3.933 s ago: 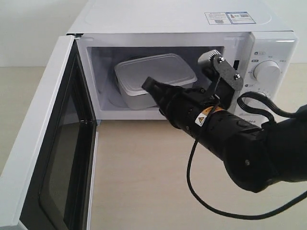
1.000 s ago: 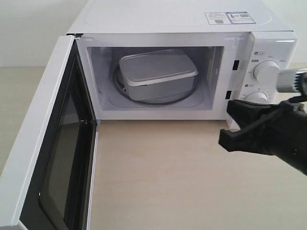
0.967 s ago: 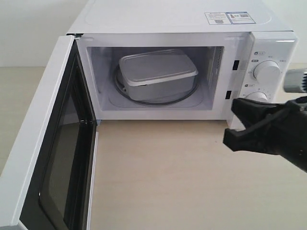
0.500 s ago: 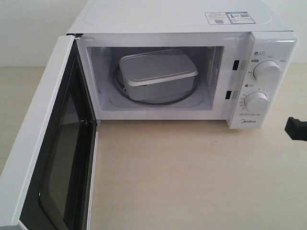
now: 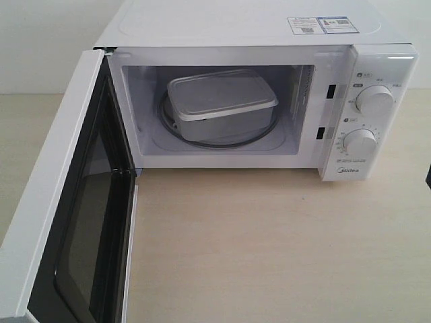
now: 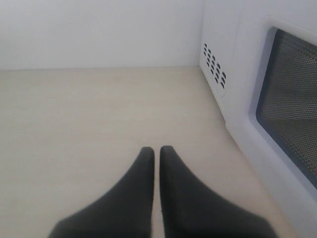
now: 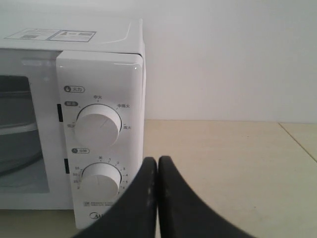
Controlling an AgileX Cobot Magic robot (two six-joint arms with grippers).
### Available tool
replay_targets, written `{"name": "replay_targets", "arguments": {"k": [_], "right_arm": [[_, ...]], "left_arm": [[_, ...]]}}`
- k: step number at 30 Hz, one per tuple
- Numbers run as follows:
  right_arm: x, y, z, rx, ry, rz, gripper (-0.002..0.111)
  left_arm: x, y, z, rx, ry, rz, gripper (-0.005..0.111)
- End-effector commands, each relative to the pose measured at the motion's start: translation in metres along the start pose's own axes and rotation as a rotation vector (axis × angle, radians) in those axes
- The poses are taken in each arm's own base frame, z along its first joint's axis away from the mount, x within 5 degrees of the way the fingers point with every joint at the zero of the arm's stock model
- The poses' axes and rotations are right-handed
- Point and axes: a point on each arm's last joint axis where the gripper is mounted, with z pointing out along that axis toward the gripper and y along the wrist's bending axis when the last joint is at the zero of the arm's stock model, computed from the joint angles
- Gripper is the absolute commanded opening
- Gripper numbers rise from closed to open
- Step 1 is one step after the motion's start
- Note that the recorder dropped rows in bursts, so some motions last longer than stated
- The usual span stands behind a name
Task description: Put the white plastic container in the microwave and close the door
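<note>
The right pincer (image 7: 157,159) has drawn back since a second ago, when its black fingertip showed to the right of the dial panel in the exterior view; only a dark sliver (image 5: 428,176) at that view's right edge is there now. Its own wrist view shows its two fingers pressed together with nothing between them, above the desk (image 5: 269,249) in front of the microwave (image 5: 256,27), facing the upper dial (image 7: 99,125) and the lower dial (image 7: 101,179). The white plastic container (image 5: 221,101) has not shifted. It sits inside the cavity on the glass turntable (image 5: 222,143), lid on, turned a little askew to the cavity walls and well apart from both pincers. The door (image 5: 47,202) stands swung wide open on its hinge at the left of the cavity, the inner face of its dark window (image 5: 87,249) in sight. The left pincer (image 6: 154,150) is likewise closed, its fingers side by side with only a hairline between them and nothing in them. It hovers above bare desk on the outer side of the open door, near the meshed outer face of the window, with the vent holes (image 6: 214,64) in the microwave's side wall beyond. Two stickers (image 5: 322,25) lie on the microwave's top toward its right front.
</note>
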Motion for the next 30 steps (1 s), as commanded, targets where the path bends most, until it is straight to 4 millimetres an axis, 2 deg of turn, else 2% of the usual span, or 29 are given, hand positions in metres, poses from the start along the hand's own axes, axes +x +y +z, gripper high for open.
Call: {"name": "replay_targets", "arguments": {"k": [1, 5, 7, 10, 12, 13, 16, 23, 27, 30], "right_arm": [[0.001, -0.001, -0.001, 0.002, -0.001, -0.001, 0.000], [0.001, -0.001, -0.001, 0.003, -0.002, -0.001, 0.000], [0.001, -0.002, -0.001, 0.004, -0.002, -0.001, 0.000], [0.001, -0.002, -0.001, 0.005, -0.003, 0.001, 0.000], [0.001, -0.002, -0.001, 0.005, -0.003, -0.001, 0.000], [0.001, -0.002, -0.001, 0.005, -0.003, -0.001, 0.000], [0.001, -0.002, -0.001, 0.005, -0.003, 0.005, 0.000], [0.001, -0.002, -0.001, 0.005, -0.003, 0.005, 0.000], [0.001, -0.002, -0.001, 0.005, -0.003, 0.005, 0.000], [0.001, -0.002, -0.001, 0.005, -0.003, 0.007, 0.000]], "left_arm": [[0.000, 0.000, 0.000, 0.001, -0.005, -0.001, 0.004], [-0.003, 0.000, 0.000, 0.001, -0.045, -0.001, 0.004], [-0.012, 0.000, -0.001, -0.001, -0.145, -0.001, 0.004], [-0.037, 0.001, -0.008, -0.004, -0.435, -0.015, 0.004], [-0.047, 0.001, -0.014, 0.007, -0.555, -0.063, 0.004], [-0.051, 0.001, -0.015, 0.014, -0.562, -0.084, 0.004], [-0.079, 0.000, -0.030, 0.035, -0.571, -0.133, 0.004], [-0.136, -0.002, -0.070, -0.008, -0.667, 0.028, 0.004], [-0.153, -0.002, -0.085, -0.052, -0.752, 0.152, 0.004], [-0.161, -0.004, -0.093, -0.043, -0.867, 0.162, 0.004]]}}
